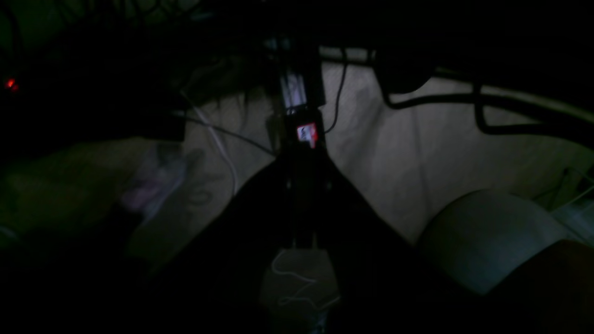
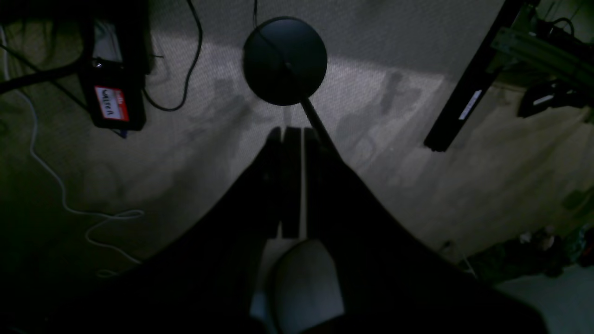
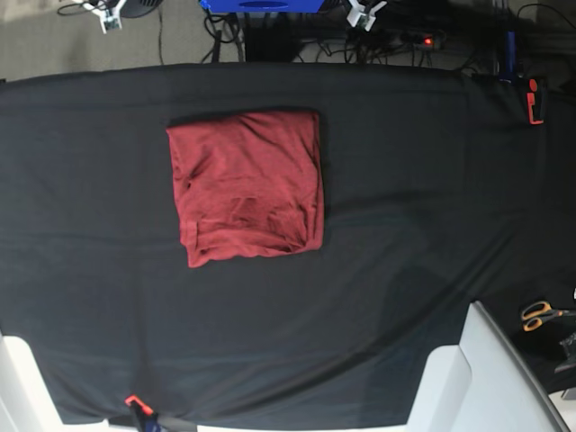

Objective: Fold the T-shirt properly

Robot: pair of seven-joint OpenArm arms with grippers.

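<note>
Right gripper (image 2: 292,134) fingers pressed together, holding nothing, hanging over bare floor. Left gripper (image 1: 297,139) dim in its wrist view; fingers likewise closed and empty. Both are well clear of the T-shirt (image 3: 247,187), which lies folded into a rough square on the black cloth (image 3: 405,225). Risk, as judged: the loose lower edge could spring open if brushed

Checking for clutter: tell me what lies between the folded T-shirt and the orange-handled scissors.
Only bare black cloth lies between the T-shirt and the scissors; nothing else rests there, as the base view shows.
</note>
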